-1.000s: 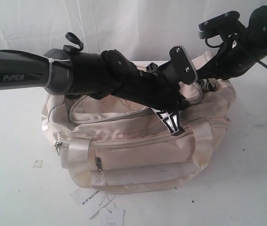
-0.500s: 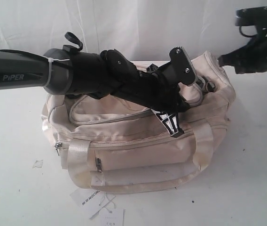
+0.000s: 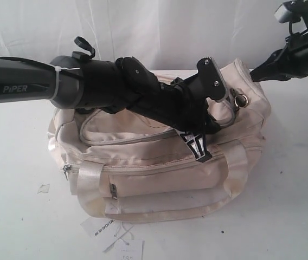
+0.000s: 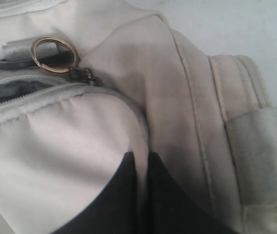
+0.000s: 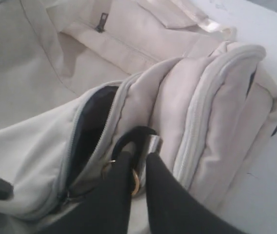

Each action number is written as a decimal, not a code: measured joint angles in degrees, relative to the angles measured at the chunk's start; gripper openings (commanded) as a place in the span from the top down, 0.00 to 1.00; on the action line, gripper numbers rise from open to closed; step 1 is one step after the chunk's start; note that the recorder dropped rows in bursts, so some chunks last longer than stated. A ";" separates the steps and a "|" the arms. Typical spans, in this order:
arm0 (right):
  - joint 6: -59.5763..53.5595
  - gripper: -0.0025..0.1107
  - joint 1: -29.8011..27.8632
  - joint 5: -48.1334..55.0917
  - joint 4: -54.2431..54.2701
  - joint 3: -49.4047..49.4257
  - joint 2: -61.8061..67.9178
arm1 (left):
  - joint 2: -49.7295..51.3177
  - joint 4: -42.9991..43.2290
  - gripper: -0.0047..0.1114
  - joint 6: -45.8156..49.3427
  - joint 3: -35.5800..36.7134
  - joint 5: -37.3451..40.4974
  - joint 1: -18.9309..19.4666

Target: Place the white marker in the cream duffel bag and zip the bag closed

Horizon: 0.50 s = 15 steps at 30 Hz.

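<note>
**While the zip (image 5: 110, 114) gapes, the left gripper (image 4: 141, 162) anchors the cream duffel bag (image 3: 143, 179)**

Its jaws pinch fabric near the right end, likely to steady zipping. The right gripper (image 5: 139, 165) hangs above, barely parted, empty. The white marker is unseen, presumably inside.

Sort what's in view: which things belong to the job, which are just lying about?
Job: large cream fabric duffel bag, zip partly open; white marker not in view.
Lying about: white paper hang tags; small pale scrap.
</note>
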 measured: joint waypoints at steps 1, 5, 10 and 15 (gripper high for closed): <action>-0.29 0.67 0.00 0.55 -0.13 0.00 -0.03 | 0.00 0.00 0.96 0.00 0.00 -0.01 0.00; -5.24 0.52 0.79 1.77 -0.39 0.00 -0.03 | 0.00 0.00 0.96 0.00 0.00 -0.01 0.00; -15.70 0.52 3.25 -0.75 -0.39 0.00 0.87 | 0.00 0.00 0.96 0.00 0.00 -0.01 0.00; -17.44 0.52 3.77 -3.61 -0.28 0.00 3.64 | 0.00 0.00 0.96 0.00 0.00 0.02 0.00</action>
